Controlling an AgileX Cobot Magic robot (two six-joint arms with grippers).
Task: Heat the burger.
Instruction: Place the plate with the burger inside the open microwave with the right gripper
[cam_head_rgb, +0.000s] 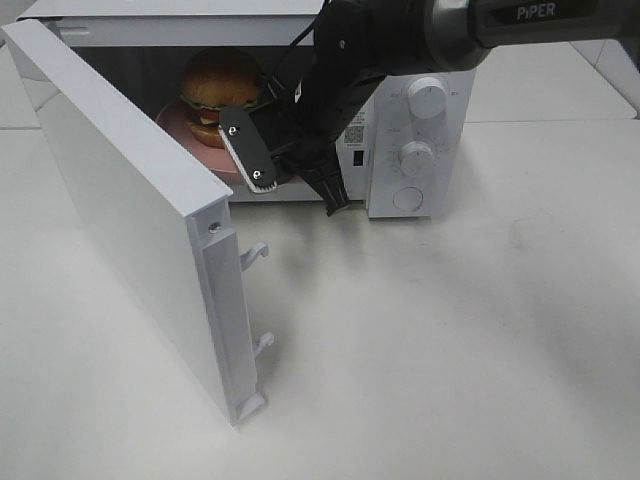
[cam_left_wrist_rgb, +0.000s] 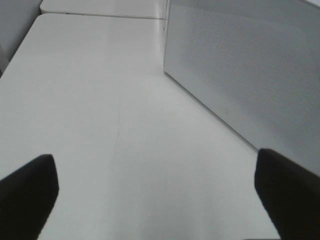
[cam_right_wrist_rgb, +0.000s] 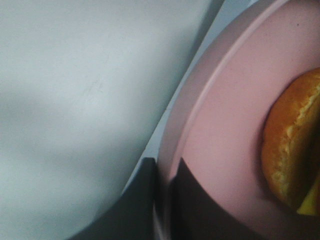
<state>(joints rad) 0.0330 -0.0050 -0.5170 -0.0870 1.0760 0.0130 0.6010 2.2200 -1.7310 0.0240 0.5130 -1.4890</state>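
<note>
The burger stands on a round pink plate inside the open microwave. My right gripper reaches into the cavity from the right and is shut on the plate's near rim. The right wrist view shows its dark fingers pinching the plate rim, with the burger's bun further in on the plate. In the left wrist view my left gripper hangs open over bare table with nothing between its fingers. It is out of the high view.
The microwave door swings out to the left toward the front of the table; its perforated outer face shows in the upper right of the left wrist view. Two knobs and a button sit on the microwave's right panel. White table lies in front.
</note>
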